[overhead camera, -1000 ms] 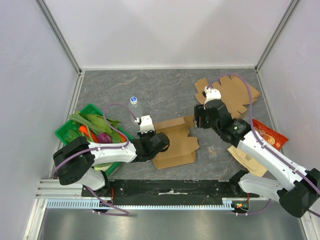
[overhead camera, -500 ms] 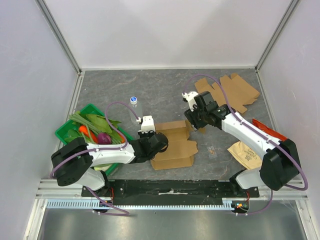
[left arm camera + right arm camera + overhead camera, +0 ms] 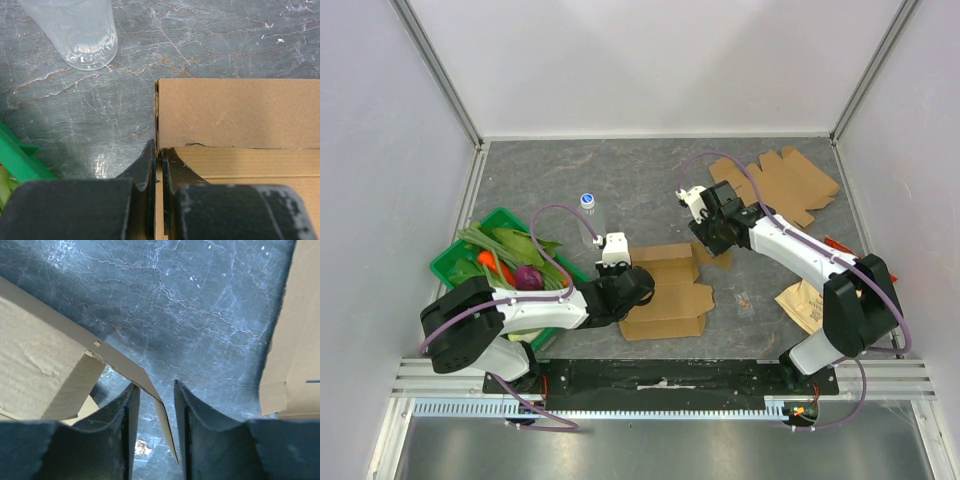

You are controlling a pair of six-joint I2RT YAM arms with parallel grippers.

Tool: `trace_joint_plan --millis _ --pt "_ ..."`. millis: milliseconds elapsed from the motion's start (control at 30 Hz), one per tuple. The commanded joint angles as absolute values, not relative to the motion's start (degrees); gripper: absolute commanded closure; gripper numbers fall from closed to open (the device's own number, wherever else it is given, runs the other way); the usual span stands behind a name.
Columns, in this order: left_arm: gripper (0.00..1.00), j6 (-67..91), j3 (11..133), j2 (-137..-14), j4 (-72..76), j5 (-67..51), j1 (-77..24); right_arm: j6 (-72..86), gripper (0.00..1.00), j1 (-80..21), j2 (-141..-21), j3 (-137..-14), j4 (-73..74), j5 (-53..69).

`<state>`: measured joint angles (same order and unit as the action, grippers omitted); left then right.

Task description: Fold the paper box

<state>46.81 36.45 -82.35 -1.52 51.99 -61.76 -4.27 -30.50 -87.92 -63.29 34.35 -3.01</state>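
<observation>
The brown paper box [image 3: 668,290] lies partly folded in the middle of the table. My left gripper [image 3: 638,290] is at its left edge. In the left wrist view that gripper [image 3: 158,150] is shut on the box's thin upright side wall, beside the box's flat panel [image 3: 235,112]. My right gripper [image 3: 706,238] reaches down to the box's far right corner. In the right wrist view the right gripper [image 3: 154,392] is open, and a loose corner flap [image 3: 127,371] pokes between its fingers, unpinched.
Flat cardboard blanks [image 3: 782,183] lie at the back right, one edge showing in the right wrist view [image 3: 295,340]. A green tray [image 3: 442,265] of vegetables stands at the left. A clear bottle [image 3: 587,205] stands behind the box, and a brown bag [image 3: 805,302] lies at the right.
My right arm has come down to the box's right flap, and its jaws have narrowed around it. The left gripper keeps its hold.
</observation>
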Motion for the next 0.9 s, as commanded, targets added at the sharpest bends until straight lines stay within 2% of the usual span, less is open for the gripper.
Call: trace_joint_plan --millis 0,100,167,233,367,533,633,800,867 --pt "0.98 45.8 35.4 -81.5 1.4 53.1 -61.9 -3.5 0.73 -30.3 -89.0 -66.3 34.1 -0.1" --pt "0.98 45.9 35.8 -81.6 1.7 53.0 -62.0 3.3 0.94 -30.5 -89.3 -67.7 35.6 3.8" --pt "0.98 46.0 36.0 -81.7 1.8 53.0 -62.0 11.5 1.0 -31.0 -88.5 -68.0 35.3 3.5" --pt "0.98 46.1 36.2 -81.9 2.3 53.0 -61.9 17.3 1.0 -31.7 -87.0 -67.8 35.6 -1.4" --pt "0.98 45.8 37.5 -83.4 2.6 53.0 -61.9 35.5 1.0 -32.0 -85.3 -63.3 32.1 -0.4" --pt "0.98 45.8 38.6 -84.5 2.6 52.6 -61.9 46.3 1.0 -32.4 -81.7 -54.6 23.5 -4.6" --pt "0.98 46.0 38.3 -84.6 2.5 52.5 -61.9 43.9 0.96 -32.4 -79.2 -50.5 20.1 -7.5" --pt "0.98 45.7 36.9 -83.6 3.0 52.9 -61.9 24.3 0.79 -32.5 -79.0 -50.0 18.5 0.5" --pt "0.98 45.2 36.3 -83.4 3.3 53.3 -61.9 20.9 0.71 -32.4 -78.1 -49.9 19.3 4.2"
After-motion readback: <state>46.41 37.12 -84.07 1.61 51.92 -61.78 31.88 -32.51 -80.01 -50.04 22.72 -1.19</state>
